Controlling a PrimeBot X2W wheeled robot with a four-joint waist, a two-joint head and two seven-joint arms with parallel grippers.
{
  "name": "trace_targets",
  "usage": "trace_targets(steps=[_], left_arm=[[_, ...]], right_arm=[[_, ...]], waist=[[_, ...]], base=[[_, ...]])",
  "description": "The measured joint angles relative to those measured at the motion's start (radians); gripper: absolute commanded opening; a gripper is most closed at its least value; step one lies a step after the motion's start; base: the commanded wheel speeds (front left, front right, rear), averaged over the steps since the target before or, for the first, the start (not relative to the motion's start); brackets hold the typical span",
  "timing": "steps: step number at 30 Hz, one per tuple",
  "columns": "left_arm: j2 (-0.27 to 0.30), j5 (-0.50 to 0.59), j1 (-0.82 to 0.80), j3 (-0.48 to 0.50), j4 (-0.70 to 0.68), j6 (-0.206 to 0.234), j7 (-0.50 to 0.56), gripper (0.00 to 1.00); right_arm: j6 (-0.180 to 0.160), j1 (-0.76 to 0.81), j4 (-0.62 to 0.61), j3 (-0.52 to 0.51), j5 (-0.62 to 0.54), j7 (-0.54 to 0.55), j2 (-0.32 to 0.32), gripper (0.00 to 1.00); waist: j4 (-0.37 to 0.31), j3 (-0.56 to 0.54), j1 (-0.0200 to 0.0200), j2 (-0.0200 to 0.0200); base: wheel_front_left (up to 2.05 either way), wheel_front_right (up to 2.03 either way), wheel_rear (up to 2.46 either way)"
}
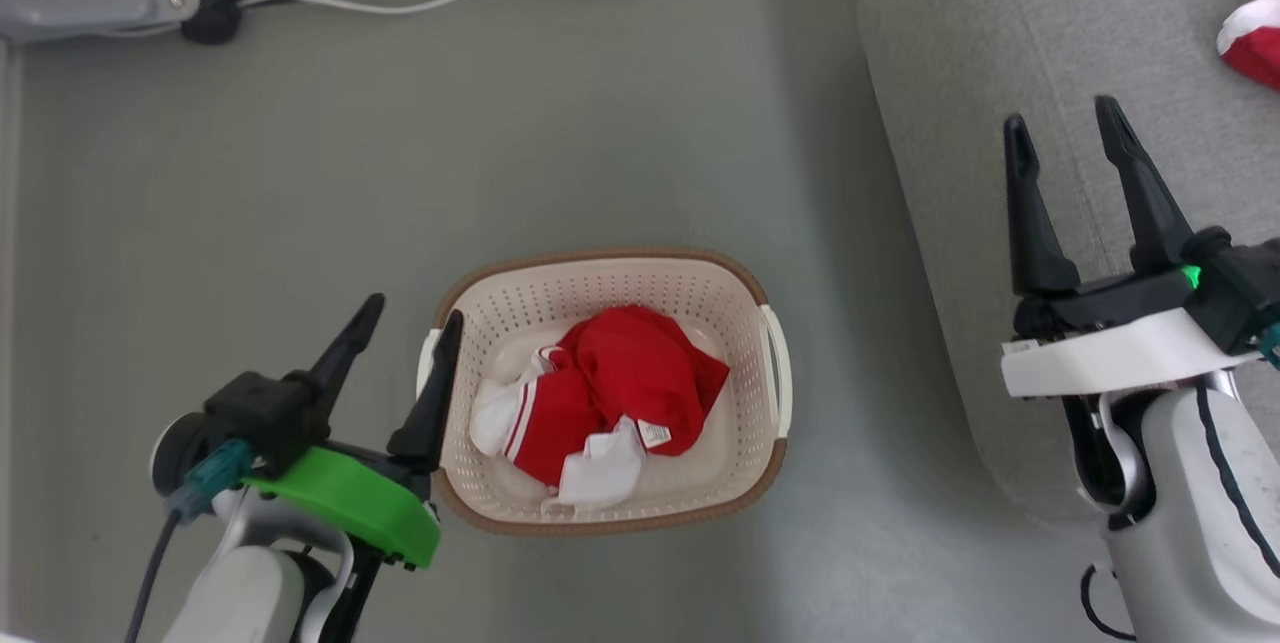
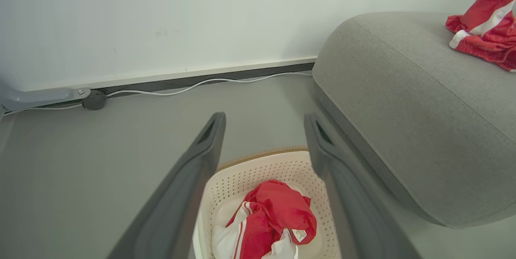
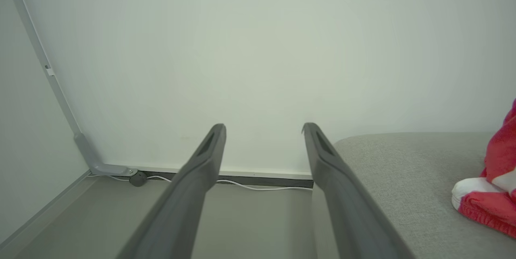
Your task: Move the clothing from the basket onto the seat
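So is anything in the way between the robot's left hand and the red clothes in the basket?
Nothing visible is. The left gripper is open beside the basket, and the red clothing lies uncovered inside, with nothing on top of it. The left wrist view sees it straight between the fingers.

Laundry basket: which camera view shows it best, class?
The head view: it shows the laundry basket from above, oval rim, both handles, red clothing inside. The left wrist view catches part of it, between the fingers of the left end effector. The right wrist view faces wall and sofa.
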Motion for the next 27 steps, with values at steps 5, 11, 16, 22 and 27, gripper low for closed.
trace_targets(steps=[5,11,16,22,27], left_arm=[[0.006,0.022,-0.047,-0.07,0.032,-0.016,0.077,1.0],[0.02,0.069,-0.115,-0.121,0.062,-0.023,0.153,1.0],[0.031,0.075,-0.179,-0.124,0.074,-0.023,0.198,1.0],[0.041,0.104,-0.234,-0.128,0.1,-0.025,0.26,1.0],[0.067,0.119,-0.276,-0.125,0.125,-0.028,0.311,1.0]], right_arm=[[0.002,-0.059,-0.022,0.03,-0.006,0.0,0.027,1.0],[0.002,-0.126,-0.035,0.053,-0.014,0.0,0.042,1.0],[0.003,-0.187,-0.058,0.064,-0.014,0.0,0.059,1.0],[0.002,-0.243,-0.078,0.065,-0.013,0.0,0.071,1.0],[0.002,-0.291,-0.098,0.078,-0.005,0.0,0.083,1.0]], waist=[[-0.006,0.071,0.0,0.0],[-0.021,0.155,0.0001,0.0],[-0.044,0.224,0.0001,0.0],[-0.084,0.305,0.0001,0.0],[-0.125,0.371,0.0001,0.0]], base=[[0.0,0.0,0.0],[0.0,0.0,0.0],[0.0,0.0,0.0],[0.0,0.0,0.0],[0.0,0.0,0.0]])
